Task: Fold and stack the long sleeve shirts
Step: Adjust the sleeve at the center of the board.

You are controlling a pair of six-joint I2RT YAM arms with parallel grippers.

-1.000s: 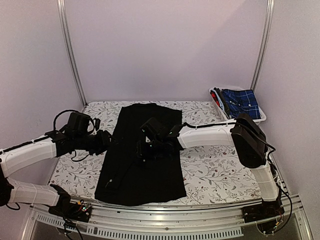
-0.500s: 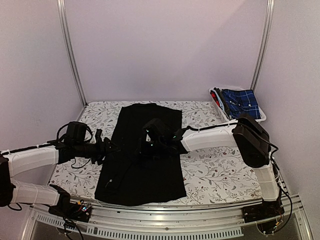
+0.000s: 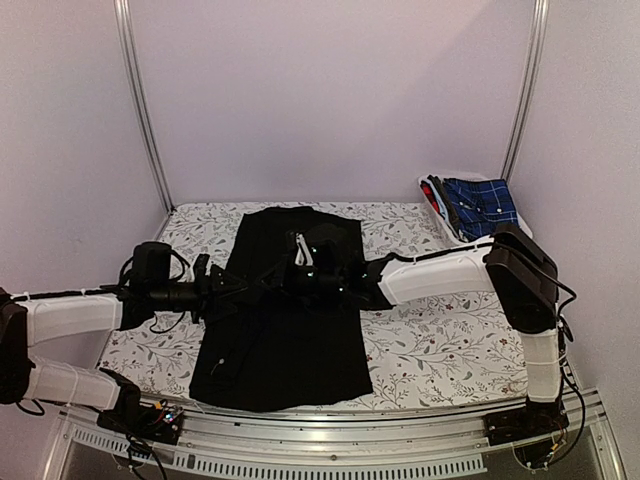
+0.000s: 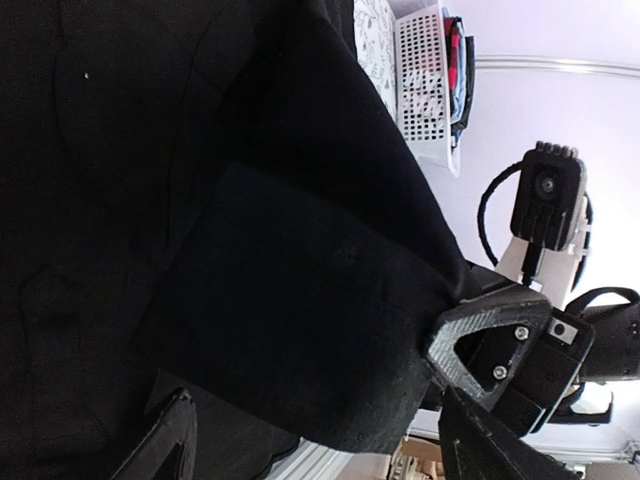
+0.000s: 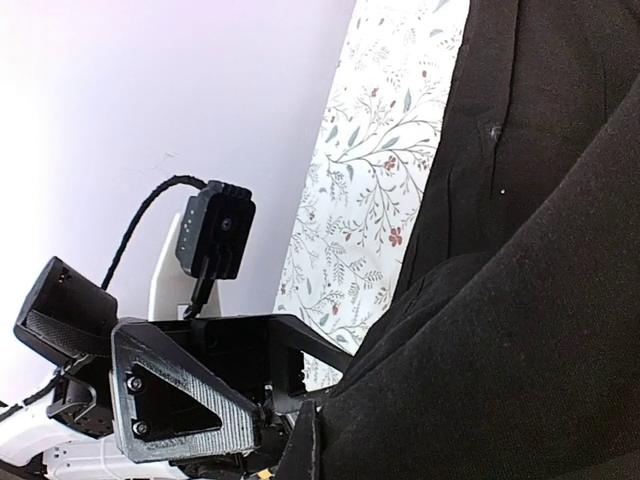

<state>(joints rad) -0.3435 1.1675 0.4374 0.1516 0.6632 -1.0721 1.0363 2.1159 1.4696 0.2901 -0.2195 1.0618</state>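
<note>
We see the right pincer (image 3: 296, 274) clenched on a lifted fold of the black shirt (image 3: 290, 345), and the left pincer (image 3: 240, 284) spread around that fold.

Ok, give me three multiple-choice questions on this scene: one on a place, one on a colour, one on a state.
1. Where is the white basket? A near left corner; B far right corner; C table centre.
2. What colour is the spread-out shirt? A red; B white; C black.
3. How does the black shirt lie? A spread out, one fold raised; B balled up; C in the basket.
Answers: B, it stands by the far right post; C, plain black cloth; A, a fold is up between left gripper and right gripper.
</note>
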